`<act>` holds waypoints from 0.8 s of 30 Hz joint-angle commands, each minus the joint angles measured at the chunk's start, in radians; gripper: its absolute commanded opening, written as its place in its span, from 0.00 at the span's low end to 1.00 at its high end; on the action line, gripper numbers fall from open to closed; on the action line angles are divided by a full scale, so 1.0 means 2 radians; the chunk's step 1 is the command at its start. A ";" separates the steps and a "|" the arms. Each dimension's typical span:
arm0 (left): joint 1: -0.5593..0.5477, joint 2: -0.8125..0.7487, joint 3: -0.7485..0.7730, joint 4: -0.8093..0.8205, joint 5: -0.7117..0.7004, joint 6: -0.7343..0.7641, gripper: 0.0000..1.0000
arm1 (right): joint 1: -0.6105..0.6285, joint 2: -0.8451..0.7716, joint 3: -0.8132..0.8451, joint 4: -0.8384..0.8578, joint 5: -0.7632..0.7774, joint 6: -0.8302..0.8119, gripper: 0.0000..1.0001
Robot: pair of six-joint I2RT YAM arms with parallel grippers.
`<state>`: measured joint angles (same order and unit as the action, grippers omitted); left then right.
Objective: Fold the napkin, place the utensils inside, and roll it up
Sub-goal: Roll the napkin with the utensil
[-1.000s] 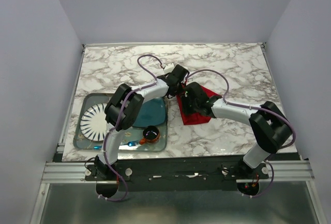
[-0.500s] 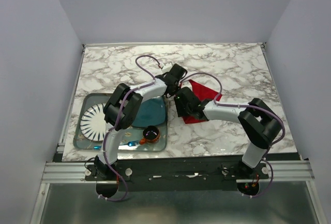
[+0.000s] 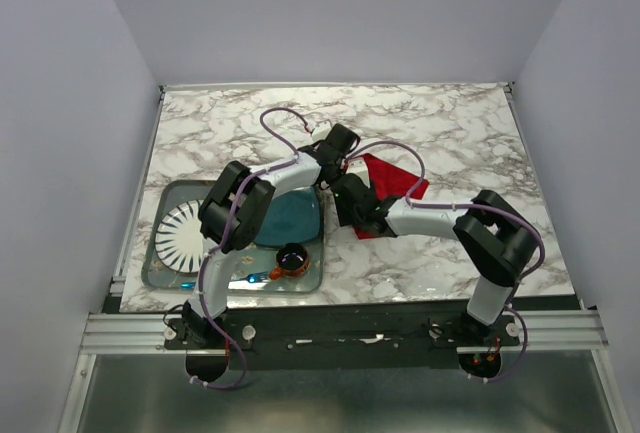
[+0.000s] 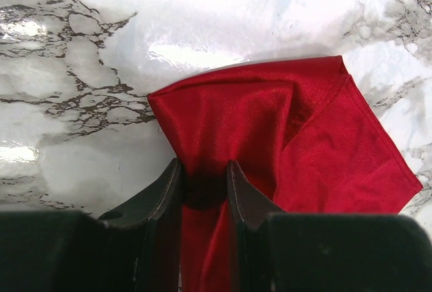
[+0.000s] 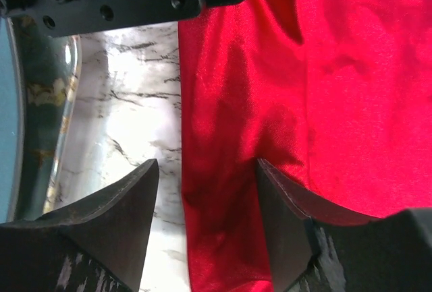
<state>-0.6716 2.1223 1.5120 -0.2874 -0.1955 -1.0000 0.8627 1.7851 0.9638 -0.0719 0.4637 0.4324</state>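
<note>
- Top external: red napkin (image 3: 395, 175) lies on the marble desk (image 3: 450, 123), just right of the tray (image 3: 160, 258), partly folded, with one corner pointing away from the tray.
- The left claw (image 3: 345, 153) sits at the napkin's edge on the tray side, toward the far end. The right claw (image 3: 352, 195) is on the same edge, just nearer the arm bases. Both claws are close together over the strip between tray and cloth.
- I can pick out what looks like the fork on the tray in this view.
- Left wrist: the left claw (image 4: 202, 181) is narrow and pinches a gathered ridge of napkin (image 4: 270, 123) between its fingers (image 4: 162, 194).
- The cloth fans out straight ahead of the left claw. A folded flap makes a diagonal edge running off to the right of the frame. Bare desk shows on the left.
- Right wrist: the right claw (image 5: 206, 170) stands wide and grips nothing. It straddles the napkin's (image 5: 324, 90) long edge, which runs lengthwise up the frame between the fingers.
- One finger is over bare desk on the tray (image 5: 40, 103) side. The other is over cloth.
- The left claw's black body closes the top of the frame, directly ahead along that same edge.
- Judgement: the next move turns on this edge. It lies in line with the right claw's reach, so the right claw is placed to close on it while the left pins the far end.
- Risk: the claws sit nose to nose, so there is little room to lift or fold.
</note>
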 commanded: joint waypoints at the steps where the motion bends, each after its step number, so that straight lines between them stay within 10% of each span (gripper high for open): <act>1: -0.017 0.009 -0.021 -0.037 0.027 0.001 0.00 | 0.010 -0.020 -0.008 -0.025 -0.016 -0.061 0.65; 24: -0.009 -0.003 -0.027 -0.040 0.059 -0.008 0.00 | -0.002 0.041 -0.003 0.028 -0.022 -0.048 0.69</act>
<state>-0.6556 2.1098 1.4872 -0.2630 -0.1360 -1.0153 0.8543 1.8015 0.9791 -0.0422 0.4706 0.3546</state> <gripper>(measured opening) 0.319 0.693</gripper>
